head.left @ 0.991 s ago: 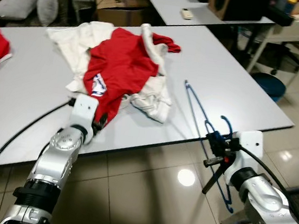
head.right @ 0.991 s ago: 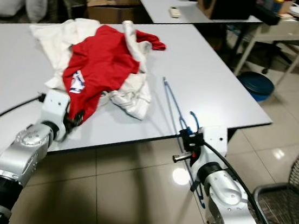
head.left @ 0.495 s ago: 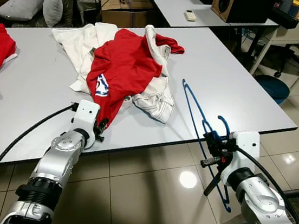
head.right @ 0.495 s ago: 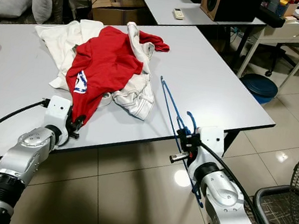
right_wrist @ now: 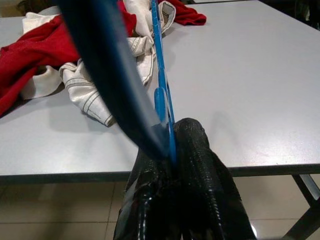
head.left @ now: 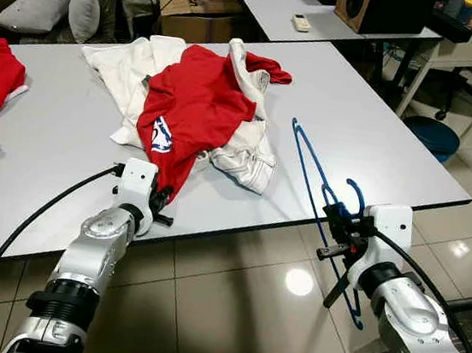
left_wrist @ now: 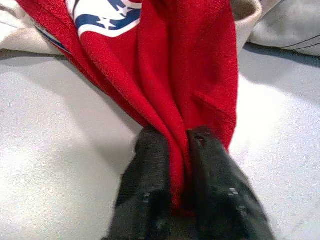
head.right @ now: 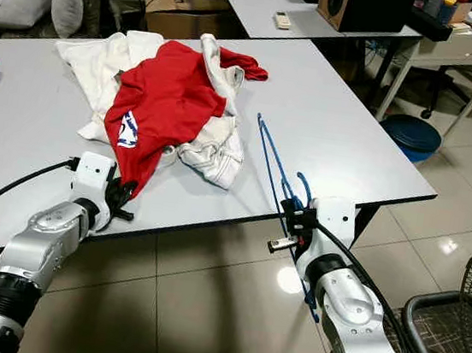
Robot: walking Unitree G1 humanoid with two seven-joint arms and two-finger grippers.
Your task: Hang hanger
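At the table's (head.left: pixel 381 117) near edge the left gripper (left_wrist: pixel 172 150) pinches the red shirt's (head.left: pixel 195 103) hem beside white clothes (head.left: pixel 243 156), while the right gripper (head.left: pixel 338 232) clamps the blue hanger (head.left: pixel 306 164) just off that edge.

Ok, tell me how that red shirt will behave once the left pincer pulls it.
The red shirt is probably floppy: its hem bunches into folds between the left pincer fingers. It looks light, likely to slide easily on the smooth table. It may drag the white garments beneath along.
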